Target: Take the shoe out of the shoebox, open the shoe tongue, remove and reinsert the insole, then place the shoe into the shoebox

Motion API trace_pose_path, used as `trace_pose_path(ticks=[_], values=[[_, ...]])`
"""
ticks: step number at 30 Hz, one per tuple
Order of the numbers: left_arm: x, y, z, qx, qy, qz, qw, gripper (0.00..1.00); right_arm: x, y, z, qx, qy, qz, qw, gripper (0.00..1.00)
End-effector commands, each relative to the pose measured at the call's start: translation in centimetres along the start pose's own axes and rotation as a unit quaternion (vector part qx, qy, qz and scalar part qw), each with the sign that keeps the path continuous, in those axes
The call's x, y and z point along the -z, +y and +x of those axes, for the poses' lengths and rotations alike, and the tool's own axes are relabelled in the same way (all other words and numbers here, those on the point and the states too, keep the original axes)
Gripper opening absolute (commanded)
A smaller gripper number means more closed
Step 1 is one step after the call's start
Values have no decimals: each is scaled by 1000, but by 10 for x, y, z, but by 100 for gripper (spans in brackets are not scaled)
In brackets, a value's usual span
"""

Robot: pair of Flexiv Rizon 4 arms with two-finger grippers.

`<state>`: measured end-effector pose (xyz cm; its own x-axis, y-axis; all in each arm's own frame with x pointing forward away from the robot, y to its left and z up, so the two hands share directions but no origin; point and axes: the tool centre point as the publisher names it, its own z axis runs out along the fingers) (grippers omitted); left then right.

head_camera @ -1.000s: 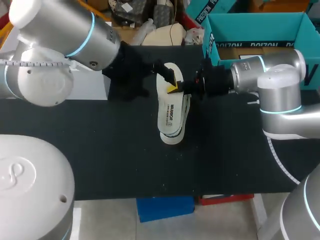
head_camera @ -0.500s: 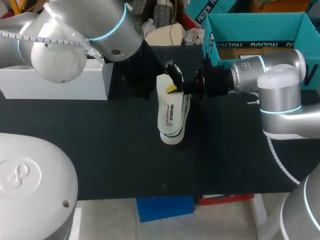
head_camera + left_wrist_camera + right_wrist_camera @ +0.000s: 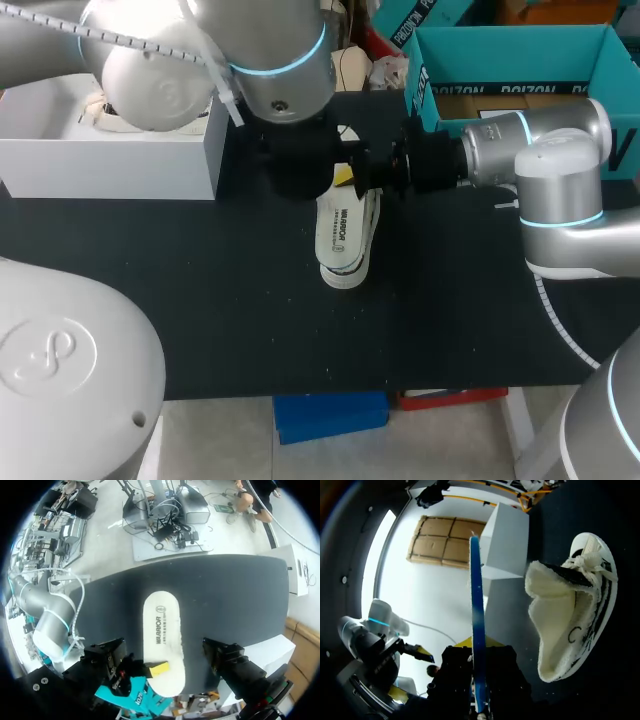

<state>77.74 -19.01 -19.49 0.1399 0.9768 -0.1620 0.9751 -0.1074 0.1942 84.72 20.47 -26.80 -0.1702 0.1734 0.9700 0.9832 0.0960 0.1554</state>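
Two steps look done: shoe (image 3: 597,580) out, insole (image 3: 338,225) pulled free. Your right gripper (image 3: 350,178) pinches the insole over the shoe, and your left gripper (image 3: 164,652) hangs spread wide. Reinserting and boxing are left.

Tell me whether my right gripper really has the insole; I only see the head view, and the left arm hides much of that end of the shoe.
Observer: Yes. In the right wrist view the right gripper is shut on the insole, which shows edge-on between its yellow tips.
Operator: Is the insole resting in the shoe?
Observer: No. The shoe lies apart from it on the table, with its fleecy lining spread open towards the insole.
Operator: What colour is the insole's edge?
Observer: Blue, along the whole edge that shows.
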Motion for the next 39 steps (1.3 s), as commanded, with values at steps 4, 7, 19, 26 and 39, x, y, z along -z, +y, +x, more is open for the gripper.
trace_pose_path(ticks=[4,7,19,26,39], values=[[-8,5,-7,-4,41,5,999,100,-1,1,0,-1,-1,0,1000,0],[-11,10,-8,-5,43,7,999,100,-1,1,0,-1,-1,0,1000,0],[-15,63,-5,0,43,1,999,100,-1,1,0,-1,-1,0,1000,0],[-18,108,2,9,41,-5,999,100,-1,1,0,-1,-1,0,1000,0],[-29,160,8,9,37,-11,999,100,-1,1,0,-1,-1,0,1000,0]])
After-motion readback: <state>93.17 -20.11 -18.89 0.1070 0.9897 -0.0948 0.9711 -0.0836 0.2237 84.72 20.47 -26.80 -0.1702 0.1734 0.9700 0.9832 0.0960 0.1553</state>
